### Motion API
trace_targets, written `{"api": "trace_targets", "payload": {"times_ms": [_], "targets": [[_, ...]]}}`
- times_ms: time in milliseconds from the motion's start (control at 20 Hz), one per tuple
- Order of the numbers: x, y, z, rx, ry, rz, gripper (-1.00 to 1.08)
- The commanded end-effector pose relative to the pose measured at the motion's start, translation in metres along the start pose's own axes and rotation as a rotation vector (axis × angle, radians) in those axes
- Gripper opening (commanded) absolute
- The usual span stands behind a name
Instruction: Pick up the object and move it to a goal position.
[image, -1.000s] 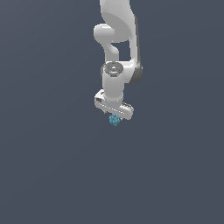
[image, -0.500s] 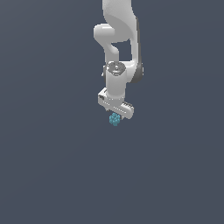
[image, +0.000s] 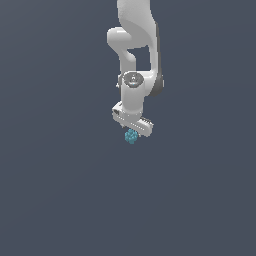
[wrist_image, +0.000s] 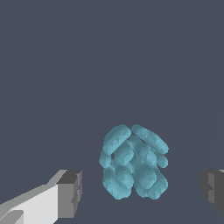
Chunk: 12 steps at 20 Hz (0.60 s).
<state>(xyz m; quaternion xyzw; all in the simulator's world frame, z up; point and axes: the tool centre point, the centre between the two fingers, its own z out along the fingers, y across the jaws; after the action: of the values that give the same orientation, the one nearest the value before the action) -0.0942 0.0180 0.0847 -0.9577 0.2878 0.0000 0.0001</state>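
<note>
The object (image: 131, 136) is a tiny teal-blue bumpy lump lying on the dark grey floor, just under the white hand of the arm. My gripper (image: 132, 133) hangs directly over it, pointing down. The wrist view shows the lump (wrist_image: 133, 164) sitting between the two grey fingertips (wrist_image: 71, 192), with a gap on each side. My gripper (wrist_image: 142, 191) is open and neither pad touches the lump.
A uniform dark grey surface (image: 60, 190) fills both views. The white arm (image: 135, 45) rises from the hand out of the exterior view's upper edge. Nothing else is in view.
The hand has sunk very slightly over the lump. The lump has stayed where it was.
</note>
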Motion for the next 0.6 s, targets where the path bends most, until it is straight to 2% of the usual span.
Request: {"api": "trace_targets", "payload": {"times_ms": [0, 550], "targets": [[0.000, 0.001, 0.008, -0.001, 0.000, 0.001, 1.00], [-0.001, 0.001, 0.044, 0.000, 0.000, 0.004, 1.00]]}}
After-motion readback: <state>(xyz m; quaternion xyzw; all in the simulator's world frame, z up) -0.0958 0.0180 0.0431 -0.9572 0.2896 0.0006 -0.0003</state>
